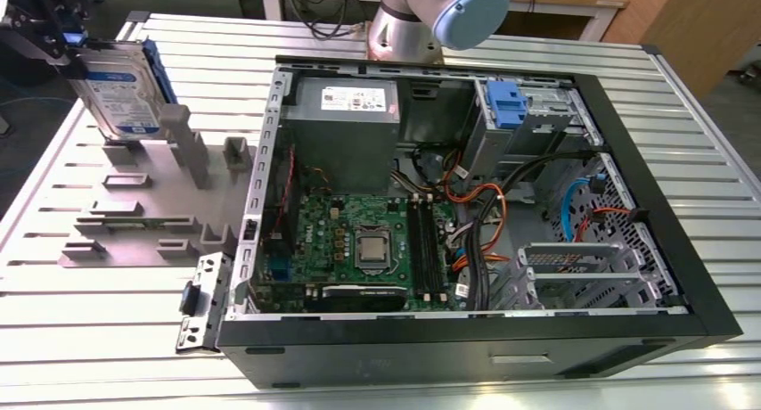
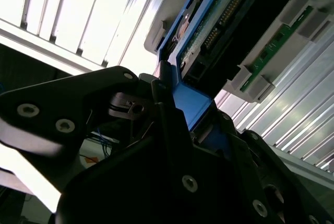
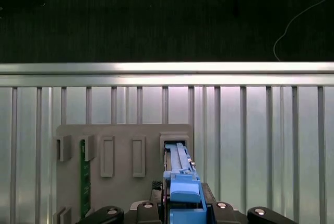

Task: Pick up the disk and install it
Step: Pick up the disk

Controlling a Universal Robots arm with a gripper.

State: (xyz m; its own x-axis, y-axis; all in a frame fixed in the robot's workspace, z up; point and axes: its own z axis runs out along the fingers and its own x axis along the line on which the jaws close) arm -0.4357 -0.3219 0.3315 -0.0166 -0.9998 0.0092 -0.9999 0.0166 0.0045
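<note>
1. Your claw (image 1: 66,53) is clamped shut on the disk (image 1: 119,94). Its black fingers (image 2: 169,125) pinch the blue rail (image 2: 190,101) at the drive's upper end.
2. The disk hangs on edge directly under the claw. Its white-and-blue label faces outward in the exterior view, and its circuit-board side (image 2: 229,25) shows in the second wrist view.
3. Straight below the claw sits the grey slotted holder (image 1: 131,209). The disk's lower end is at one of its slots (image 3: 175,143), but you cannot tell whether it rests in the slot or hangs just clear of it.
4. A green card (image 3: 82,177) stands in another slot of that holder, off to one side of the claw and apart from the disk.
5. The holder lies flat on the ribbed metal bench (image 1: 107,339) beneath the claw.
6. The open computer case (image 1: 476,348) lies on the same bench, well apart from the claw, toward the exterior view's right. Its motherboard (image 1: 345,223) is exposed, and a blue plastic piece (image 1: 505,102) sits in the drive bay at the case's far end.
</note>
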